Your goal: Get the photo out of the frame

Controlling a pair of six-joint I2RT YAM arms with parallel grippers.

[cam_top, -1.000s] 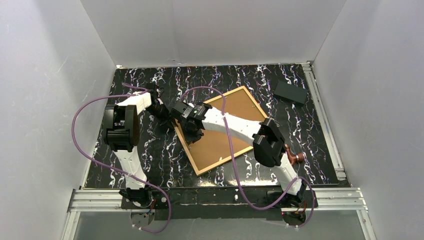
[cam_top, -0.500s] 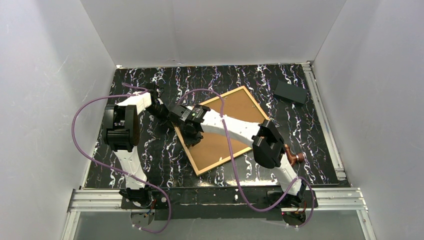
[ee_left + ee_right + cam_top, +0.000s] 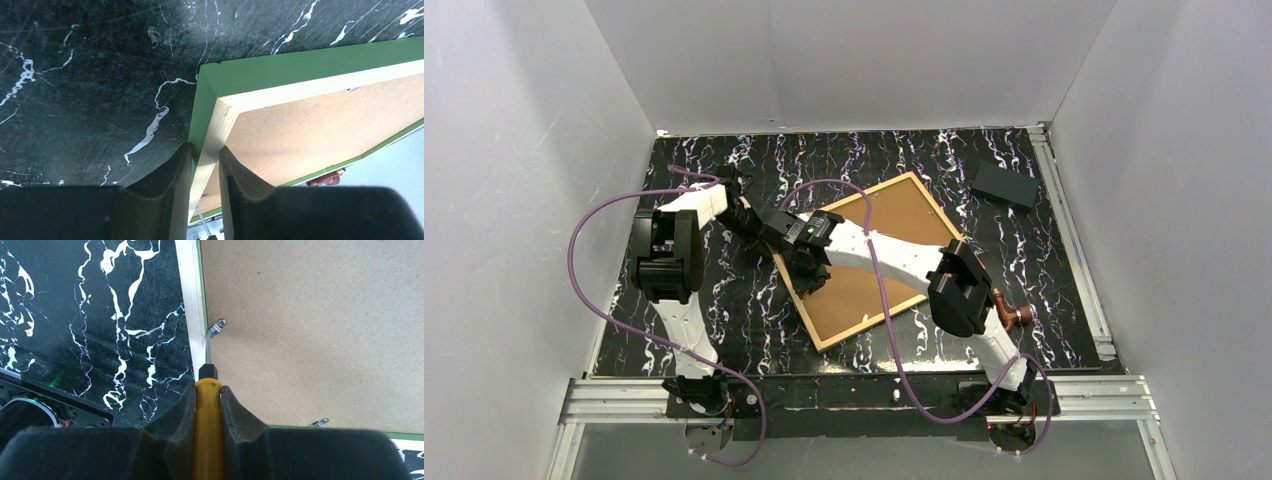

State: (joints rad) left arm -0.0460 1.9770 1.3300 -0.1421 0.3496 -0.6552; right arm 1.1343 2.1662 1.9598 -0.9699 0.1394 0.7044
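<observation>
Only up close: yellow screwdriver tip at a frame clip

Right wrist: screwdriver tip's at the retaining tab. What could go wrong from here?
1. The screwdriver blade sits on a small metal tab; it could slip off and gouge the brown backing panel.
2. The left fingers pinch only one thin rail of the frame near its corner; prying might twist or shift it.

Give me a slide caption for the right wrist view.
Right tool grips a yellow-handled screwdriver, its blade tip at a metal clip along the frame edge, beside the brown backing panel.
</observation>
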